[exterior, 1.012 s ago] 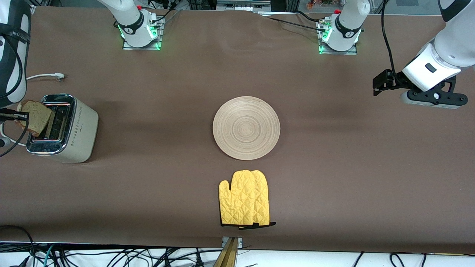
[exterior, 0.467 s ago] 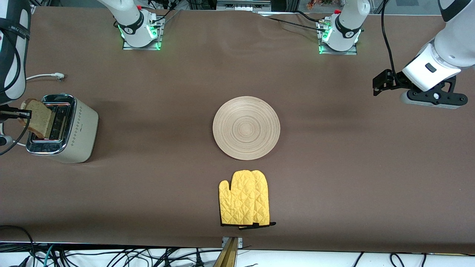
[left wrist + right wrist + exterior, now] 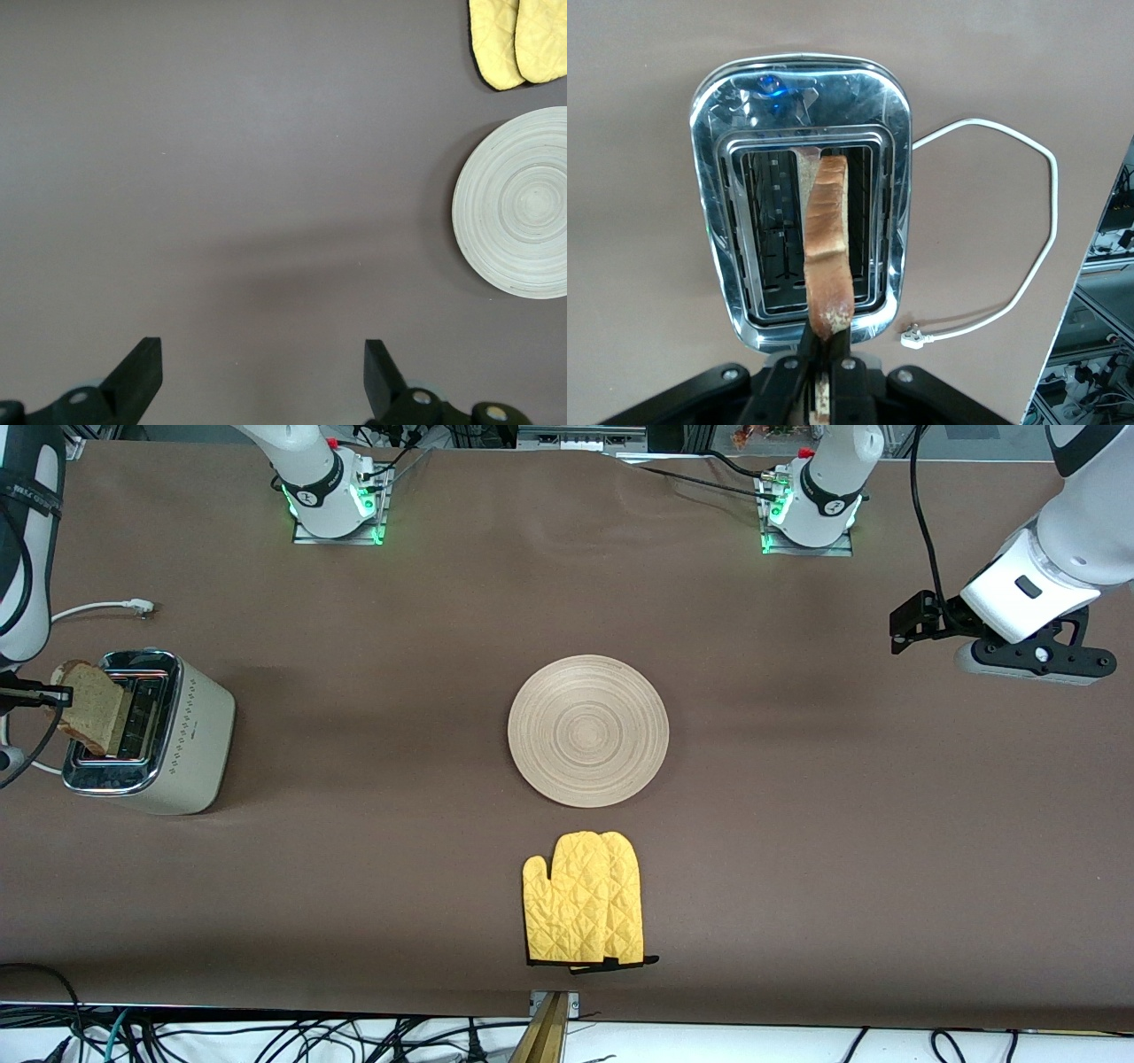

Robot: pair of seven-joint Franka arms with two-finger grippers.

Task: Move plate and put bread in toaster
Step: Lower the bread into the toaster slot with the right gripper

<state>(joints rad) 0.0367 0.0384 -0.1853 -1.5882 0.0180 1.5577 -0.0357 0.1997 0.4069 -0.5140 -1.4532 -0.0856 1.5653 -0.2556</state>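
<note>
The bread (image 3: 89, 707) is a tan slice with a brown crust, held on edge by my right gripper (image 3: 40, 695), which is shut on it. It hangs tilted over the chrome top of the cream toaster (image 3: 177, 735) at the right arm's end of the table. In the right wrist view the bread (image 3: 828, 239) runs lengthwise over the toaster (image 3: 726, 159) slots, pinched by the gripper (image 3: 829, 341). The wooden plate (image 3: 588, 731) lies flat mid-table with nothing on it. My left gripper (image 3: 904, 627) waits open above the left arm's end, and its wrist view shows the gripper (image 3: 263, 372) over bare table with the plate (image 3: 523, 204) off to the side.
A yellow oven mitt (image 3: 585, 899) lies nearer the front camera than the plate and shows as a mitt (image 3: 518, 40) in the left wrist view. The toaster's white cord (image 3: 106, 608) with its plug lies loose beside the toaster, seen as a cord (image 3: 1010, 266) from the right wrist.
The right gripper has shifted slightly, and the bread now stands a bit steeper over the toaster slots. The left arm, plate and mitt have not moved.
</note>
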